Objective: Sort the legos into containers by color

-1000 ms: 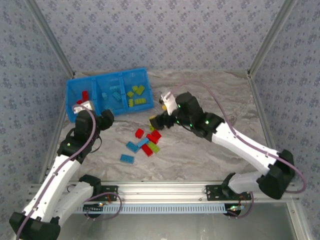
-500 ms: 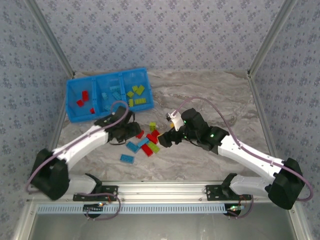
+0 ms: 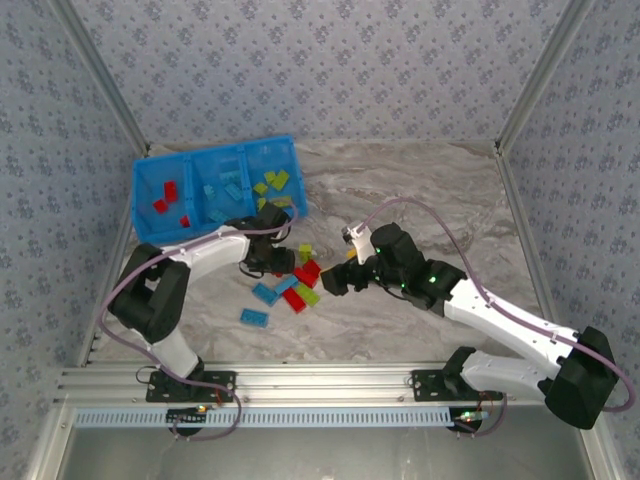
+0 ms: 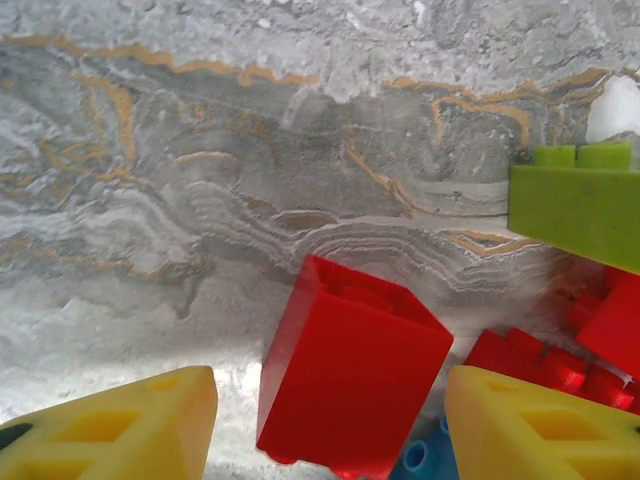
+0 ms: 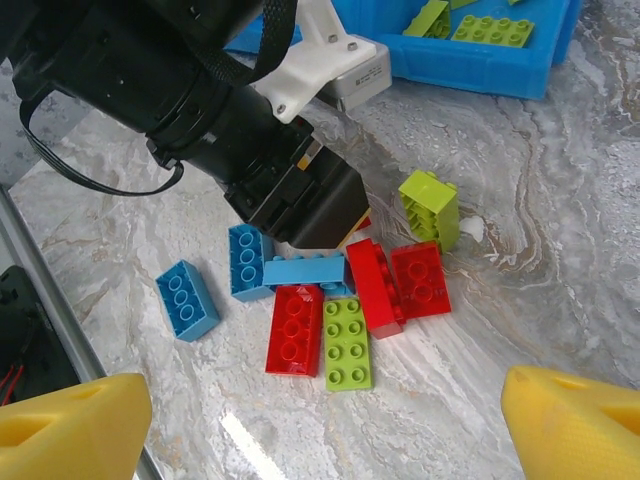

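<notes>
Straddling a tilted red brick (image 4: 350,350) at the edge of the loose pile (image 3: 295,285) on the tabletop (image 3: 420,190) with the left gripper (image 4: 325,420), jaws half apart and not yet pinching (a gap visible on one side). Hovering just beside the pile with the right gripper (image 5: 320,425), jaws wide, holding nothing. Next, likely: squeeze, lift straight, carry to the left compartment (image 3: 150,185) of the blue tray (image 3: 137,200), already holding reds (image 3: 170,192); light blues (image 3: 228,185) in the middle, lime-greens (image 3: 275,183) on the right
</notes>
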